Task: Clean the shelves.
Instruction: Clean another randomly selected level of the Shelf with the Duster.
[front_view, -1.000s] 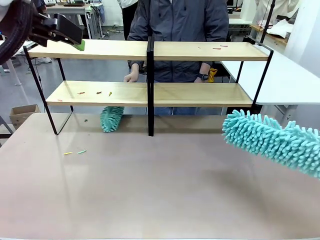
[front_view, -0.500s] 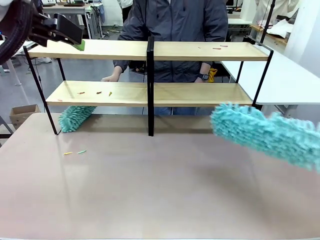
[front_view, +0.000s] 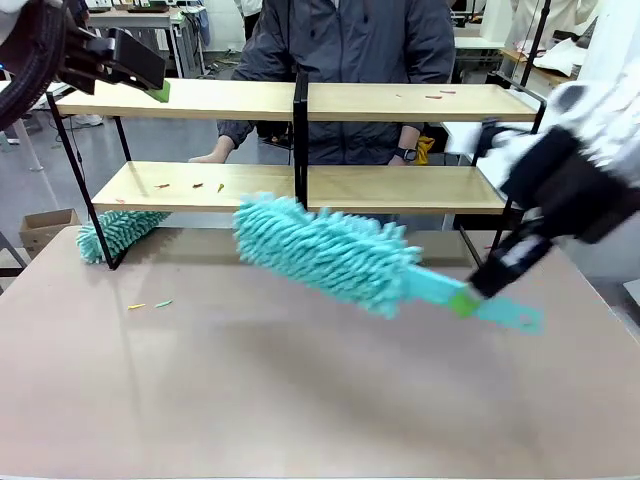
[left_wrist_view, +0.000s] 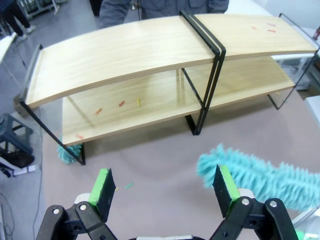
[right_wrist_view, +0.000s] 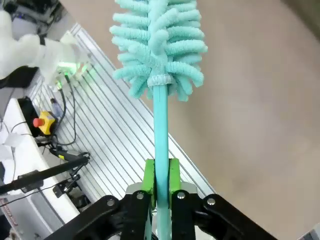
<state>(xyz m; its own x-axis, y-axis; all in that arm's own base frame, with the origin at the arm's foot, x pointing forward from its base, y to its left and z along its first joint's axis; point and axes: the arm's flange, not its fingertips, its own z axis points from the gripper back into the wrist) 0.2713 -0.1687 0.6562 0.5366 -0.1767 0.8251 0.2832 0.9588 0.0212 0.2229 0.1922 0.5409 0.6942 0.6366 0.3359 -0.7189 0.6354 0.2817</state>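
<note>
The shelves (front_view: 400, 188) stand across the far side of the table, two light-wood boards in a black frame with a central post; they appear from above in the left wrist view (left_wrist_view: 125, 55). Small coloured scraps (front_view: 198, 185) lie on the lower board's left half, and more (front_view: 432, 96) on the upper board's right. My right gripper (front_view: 468, 298) is shut on the handle of a teal fluffy duster (front_view: 325, 250), whose head hangs in front of the central post (right_wrist_view: 160, 45). My left gripper (front_view: 158, 90) hovers open at the upper board's left end, fingers (left_wrist_view: 103, 186) wide apart.
A person stands behind the shelves, one hand (front_view: 205, 157) at the lower board, with a second teal duster (front_view: 110, 232) under its left end. Scraps (front_view: 150, 304) lie on the table (front_view: 300, 400). A white table (front_view: 590, 160) is at right, a cardboard box (front_view: 45, 225) on the floor left.
My right arm swung its duster leftward from the right edge to the middle of the shelves. The person's duster slid left under the lower board. My left arm stayed still.
</note>
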